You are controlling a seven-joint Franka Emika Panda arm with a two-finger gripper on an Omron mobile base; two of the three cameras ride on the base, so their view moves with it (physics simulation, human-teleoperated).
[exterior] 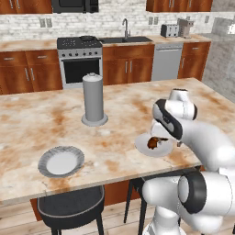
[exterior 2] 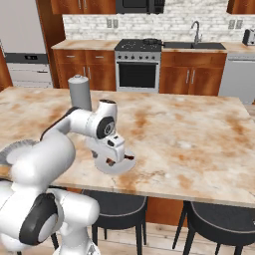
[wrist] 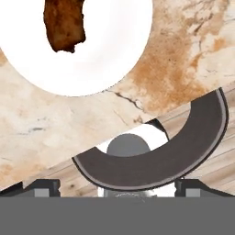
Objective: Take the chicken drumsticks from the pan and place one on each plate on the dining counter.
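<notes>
One chicken drumstick (exterior: 152, 143) (wrist: 64, 23) lies on the right plate (exterior: 146, 148) (wrist: 114, 55) near the front edge of the dining counter (exterior: 41, 119) (exterior 2: 199, 134). My gripper (exterior: 167, 139) (exterior 2: 113, 158) (wrist: 117, 187) hovers just above this plate, open, with nothing between its widely spread fingertips (wrist: 43, 186). The other plate (exterior: 61, 161) sits bare to the left. The pan (exterior: 87, 38) (exterior 2: 151, 41) rests on the far stove, too small to show what it holds.
A tall grey cylinder (exterior: 94, 100) (exterior 2: 79, 92) stands on the dining counter behind the plates. Dark round stools (exterior: 71, 206) (exterior 2: 219, 214) (wrist: 160, 151) sit under the counter's front edge. The stove (exterior: 80, 59), sink and cabinets line the back wall.
</notes>
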